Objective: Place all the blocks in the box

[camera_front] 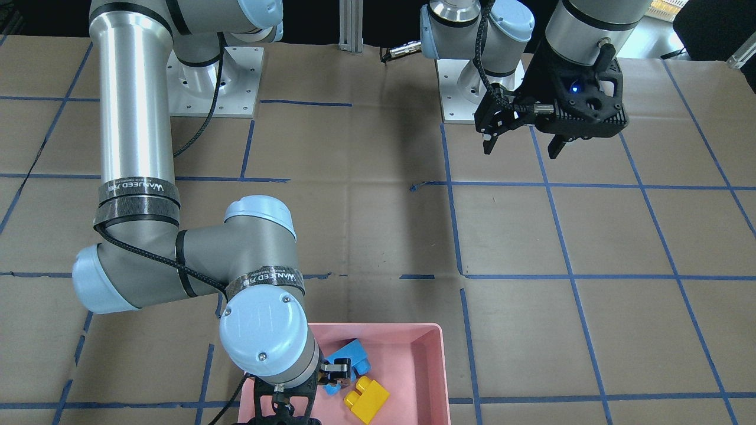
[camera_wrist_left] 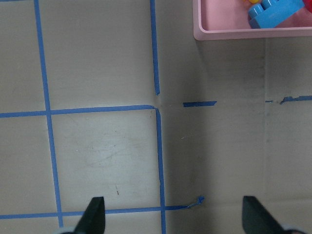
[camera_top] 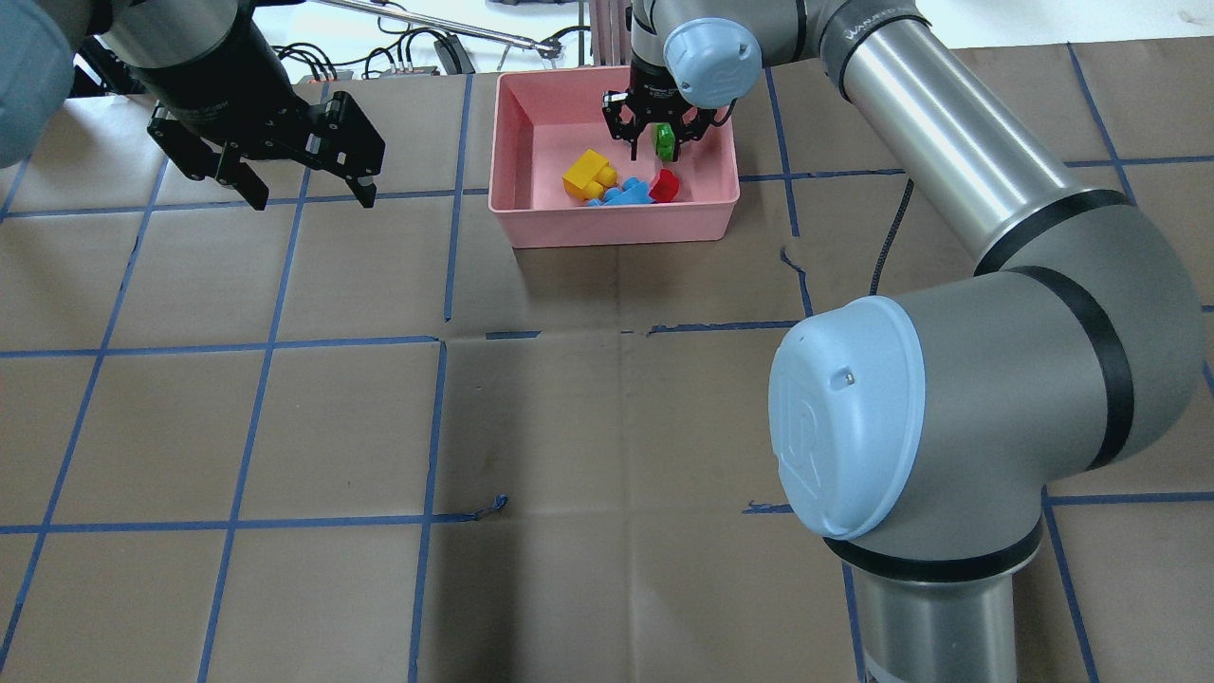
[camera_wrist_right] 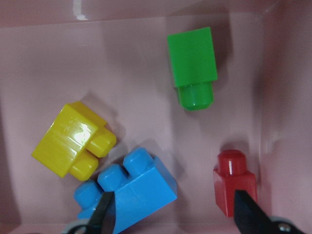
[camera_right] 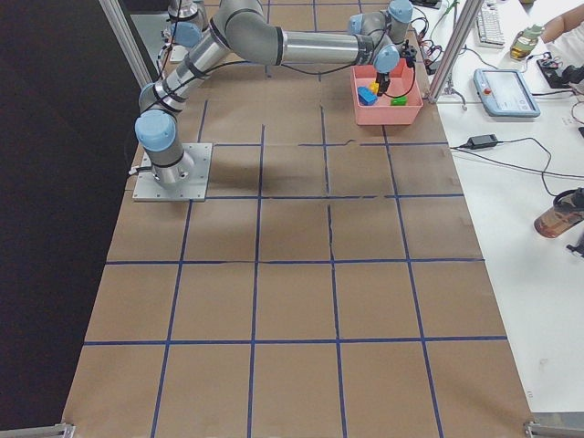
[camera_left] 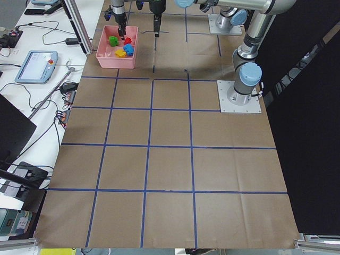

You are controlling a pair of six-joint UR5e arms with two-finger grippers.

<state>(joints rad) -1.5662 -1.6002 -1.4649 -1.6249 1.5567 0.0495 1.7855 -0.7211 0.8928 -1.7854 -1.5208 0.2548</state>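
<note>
all four bricks sit inside the pink tray (camera_top: pixel 616 228), so the sorting looks done. in the right wrist view the green brick (camera_wrist_right: pixel 192 63) lies on its side near the far wall, with its stud pointing toward the camera's lower edge. the yellow two-stud brick (camera_wrist_right: pixel 73 141) is tipped over and touches, or very nearly touches, the blue three-stud brick (camera_wrist_right: pixel 131 192) beside it. the red brick (camera_wrist_right: pixel 234 183) lies apart from the others, close to the tray's side wall. none of them rests on the rim or hangs over it. no stray brick shows on the paper-covered table (camera_top: pixel 569 427) in any view.

the right gripper (camera_wrist_right: pixel 173 204) hangs over the tray with its fingers spread wide and nothing held. one finger shows at the blue brick's edge and the other just beside the red one. how high it hangs above the bricks is hard to judge. from overhead the green brick seems to sit between the fingers, but the wrist view shows it lying free on the tray floor.

the left gripper (camera_top: pixel 313 199) is also spread open and empty. it hovers above bare table on the robot's left, well apart from the tray, and only a corner of the tray shows in its own camera.

as for what is left, nothing needs picking up. the one thing remaining would be lifting the right arm clear without nudging the blue or red brick.
</note>
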